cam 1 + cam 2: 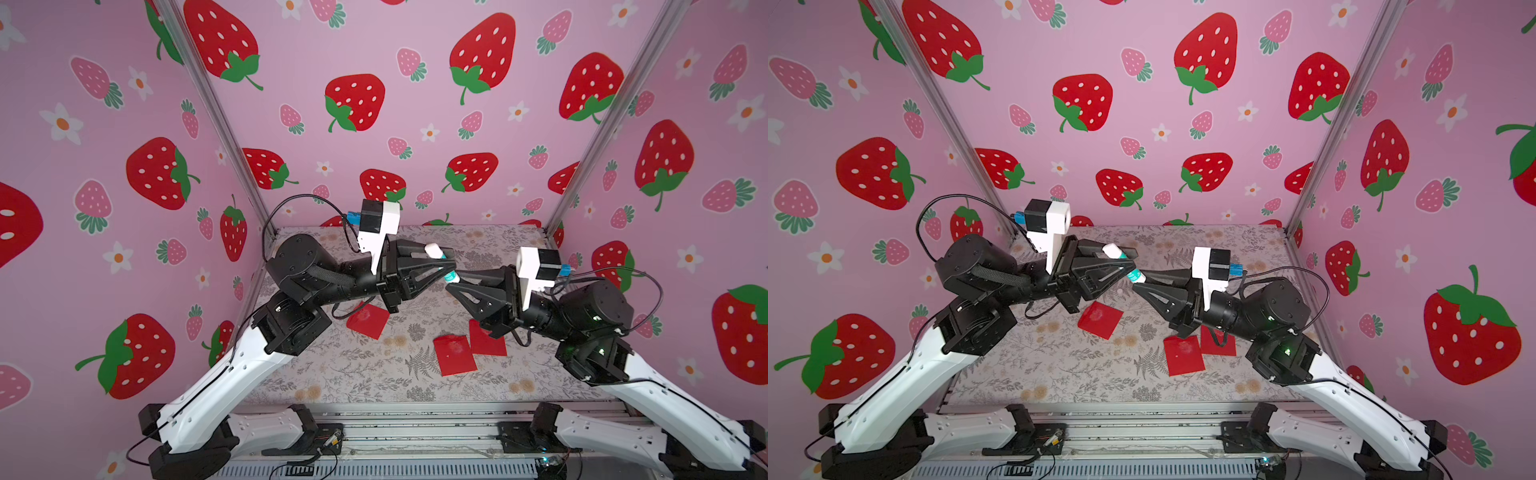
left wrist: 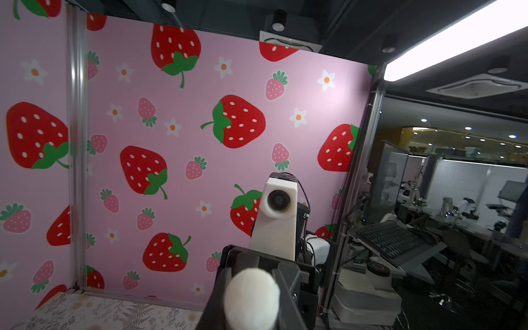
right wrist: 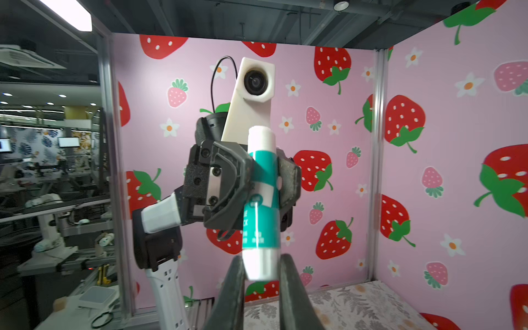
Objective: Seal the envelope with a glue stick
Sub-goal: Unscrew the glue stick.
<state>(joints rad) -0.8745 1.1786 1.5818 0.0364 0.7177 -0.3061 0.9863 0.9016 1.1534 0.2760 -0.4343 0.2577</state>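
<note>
Above floral tablecloth [image 1: 332, 365], mid-air between arms: glue stick [image 3: 261, 223]. Left gripper [image 3: 264, 177] pinching teal label band at mid-length. Right gripper [image 3: 261, 274] pressed onto white end nearest it. Opposite white end juts past left fingers. On cloth below, flat: first red envelope [image 1: 368, 320] under left gripper; second red envelope [image 1: 455, 355] and third red envelope [image 1: 488, 343] touching, under right arm.

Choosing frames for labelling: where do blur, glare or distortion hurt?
Left wrist view: the glue stick is a blurred white blob, and the ceiling light is blown out. Right wrist view: its near end smears. Both top views: frame posts splay outward.
</note>
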